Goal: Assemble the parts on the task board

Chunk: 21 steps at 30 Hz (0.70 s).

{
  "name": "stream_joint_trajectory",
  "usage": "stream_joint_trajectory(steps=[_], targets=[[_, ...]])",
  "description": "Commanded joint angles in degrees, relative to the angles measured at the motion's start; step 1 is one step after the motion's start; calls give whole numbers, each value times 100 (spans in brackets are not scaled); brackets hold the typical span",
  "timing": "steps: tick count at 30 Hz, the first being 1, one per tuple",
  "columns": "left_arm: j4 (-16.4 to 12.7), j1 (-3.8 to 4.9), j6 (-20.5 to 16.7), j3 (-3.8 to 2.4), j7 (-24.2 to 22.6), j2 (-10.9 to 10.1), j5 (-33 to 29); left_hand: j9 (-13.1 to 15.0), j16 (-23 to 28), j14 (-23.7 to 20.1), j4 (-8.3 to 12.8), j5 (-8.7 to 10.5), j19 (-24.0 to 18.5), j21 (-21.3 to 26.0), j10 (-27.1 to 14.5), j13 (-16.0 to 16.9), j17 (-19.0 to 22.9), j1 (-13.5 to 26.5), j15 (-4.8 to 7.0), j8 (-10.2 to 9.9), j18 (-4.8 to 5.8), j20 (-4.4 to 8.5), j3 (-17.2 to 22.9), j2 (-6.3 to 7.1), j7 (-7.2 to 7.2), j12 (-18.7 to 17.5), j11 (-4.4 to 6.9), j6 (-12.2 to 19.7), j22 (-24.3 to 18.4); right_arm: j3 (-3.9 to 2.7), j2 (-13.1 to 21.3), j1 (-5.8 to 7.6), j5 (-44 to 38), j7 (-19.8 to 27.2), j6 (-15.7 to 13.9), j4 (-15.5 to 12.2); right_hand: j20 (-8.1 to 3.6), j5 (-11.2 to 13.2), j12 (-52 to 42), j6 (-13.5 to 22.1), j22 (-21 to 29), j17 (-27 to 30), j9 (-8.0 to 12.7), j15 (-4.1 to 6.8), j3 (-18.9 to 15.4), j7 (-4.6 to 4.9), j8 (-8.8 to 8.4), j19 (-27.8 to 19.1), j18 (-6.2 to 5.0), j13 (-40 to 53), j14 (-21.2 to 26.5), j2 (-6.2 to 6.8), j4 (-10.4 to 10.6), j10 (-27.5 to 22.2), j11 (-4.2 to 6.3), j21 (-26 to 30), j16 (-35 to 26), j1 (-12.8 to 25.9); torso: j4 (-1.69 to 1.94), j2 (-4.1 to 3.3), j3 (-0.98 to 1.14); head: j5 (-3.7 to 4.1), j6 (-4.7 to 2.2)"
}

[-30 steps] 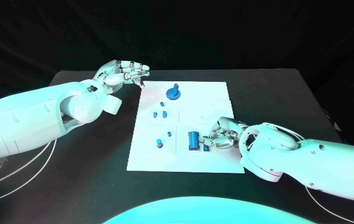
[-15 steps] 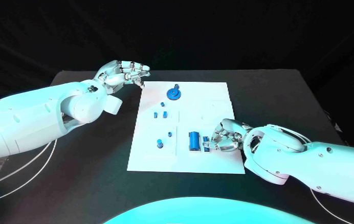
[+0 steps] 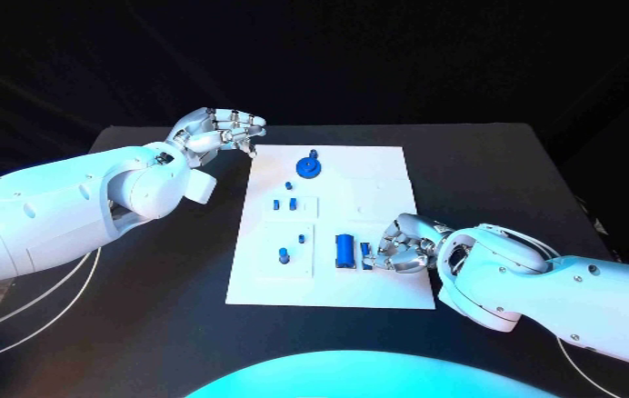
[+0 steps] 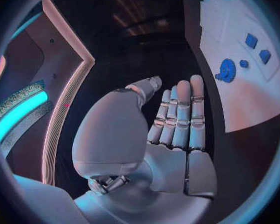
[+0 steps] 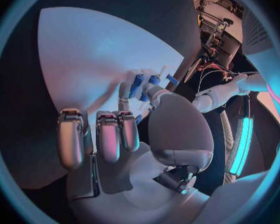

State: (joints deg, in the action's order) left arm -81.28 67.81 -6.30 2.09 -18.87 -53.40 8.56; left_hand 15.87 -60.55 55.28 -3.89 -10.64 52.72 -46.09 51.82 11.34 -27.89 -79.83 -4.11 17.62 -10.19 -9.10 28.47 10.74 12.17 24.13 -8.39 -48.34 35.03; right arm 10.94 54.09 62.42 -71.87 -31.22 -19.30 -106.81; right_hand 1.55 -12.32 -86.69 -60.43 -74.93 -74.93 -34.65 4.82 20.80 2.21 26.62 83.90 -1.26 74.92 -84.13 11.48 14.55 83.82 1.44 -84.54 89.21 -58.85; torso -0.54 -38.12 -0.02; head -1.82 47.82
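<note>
Left hand (image 3: 218,130): unchanged from a second ago; hovering just off the far left corner of the board, fingers curled loosely inward, grasping nothing; in the left wrist view (image 4: 177,129) fingers lying straight side by side, palm bare.
Task board (image 3: 380,166): white plate in the middle of the black table (image 3: 485,162), same place as a second ago.
Round part (image 3: 309,164): blue disc with a knob, near the far edge of the board, unmoved.
Small parts (image 3: 284,203): pair of little blue pieces side by side at mid-board, one more dot just beyond them, unmoved.
Peg (image 3: 284,254): short blue piece in a raised square at the near left of the board, unmoved.
Long part (image 3: 344,250): upright blue block near the right hand, unmoved.
Right hand (image 3: 400,245): shifted slightly to the right over the last second, now settled at the board's near right; fingers bunched around a tiny blue piece (image 3: 365,253) just beside the long part; whether truly pinched or merely touched, cannot tell.
Meaning for the task: judged a fine positioning step on that tiny piece, likely seating or picking; most parts not yet assembled.
Writing: no brand, label or lettering readable anywhere.
</note>
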Motion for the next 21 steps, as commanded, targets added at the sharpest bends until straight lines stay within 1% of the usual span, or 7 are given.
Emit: stream_joint_trajectory(steps=[1,2,11,17,21], targets=[[-7,3,67,-4,-23,7,-3,-6,-15,-47,-31,-32,-8,21,-42,-8,9,-6,-11,20,-30,-38,-12,-41,-1,32,-7,45,-3,1,22,-9,33,128,201,-14,-33,32,-22,4,-1376,-1398,4,25,-51,13,10,461,28,1373,-565,39,-7,509,27,-20,31,-59,2,-5,-1,-5,-3],[-7,3,67,-4,-22,7,-3,-6,-15,-47,-31,-32,-8,21,-42,-8,9,-6,-11,20,-30,-38,-12,-41,-1,32,-7,45,-3,1,26,-9,35,130,212,-10,-33,35,-25,4,-1377,-1400,4,25,-52,12,10,462,29,1374,-565,40,-10,510,27,-23,32,-70,2,-6,1,-5,-5],[-1,3,68,-4,-22,14,-3,-6,-15,-47,-31,-32,-8,21,-42,-8,9,-6,-11,20,-30,-38,-12,-41,-1,32,-7,45,-3,1,-63,-10,-30,137,220,106,-33,52,-24,5,-1377,-1405,9,27,-41,7,0,461,28,1374,-566,19,-65,509,31,-23,34,-238,-2,-1,-1,-3,-2],[1,3,72,-4,-23,18,-3,-6,-15,-47,-31,-32,-8,21,-42,-8,9,-6,-11,20,-30,-38,-12,-41,-1,32,-7,45,-3,1,-164,-24,-111,96,182,237,-34,59,-28,2,-1377,-1404,11,29,-28,5,-3,461,28,1377,-566,-5,-79,511,33,-21,34,-293,11,-6,-2,-2,3],[0,3,70,-4,-24,13,-3,-6,-15,-47,-31,-32,-8,21,-42,-8,9,-6,-11,20,-30,-38,-12,-41,-1,32,-7,45,-3,1,-192,-36,-176,99,119,290,-34,63,-32,1,-1378,-1404,13,30,-16,3,-5,462,29,1379,-566,-23,-90,513,35,-26,34,-330,3,1,-7,-9,6]])
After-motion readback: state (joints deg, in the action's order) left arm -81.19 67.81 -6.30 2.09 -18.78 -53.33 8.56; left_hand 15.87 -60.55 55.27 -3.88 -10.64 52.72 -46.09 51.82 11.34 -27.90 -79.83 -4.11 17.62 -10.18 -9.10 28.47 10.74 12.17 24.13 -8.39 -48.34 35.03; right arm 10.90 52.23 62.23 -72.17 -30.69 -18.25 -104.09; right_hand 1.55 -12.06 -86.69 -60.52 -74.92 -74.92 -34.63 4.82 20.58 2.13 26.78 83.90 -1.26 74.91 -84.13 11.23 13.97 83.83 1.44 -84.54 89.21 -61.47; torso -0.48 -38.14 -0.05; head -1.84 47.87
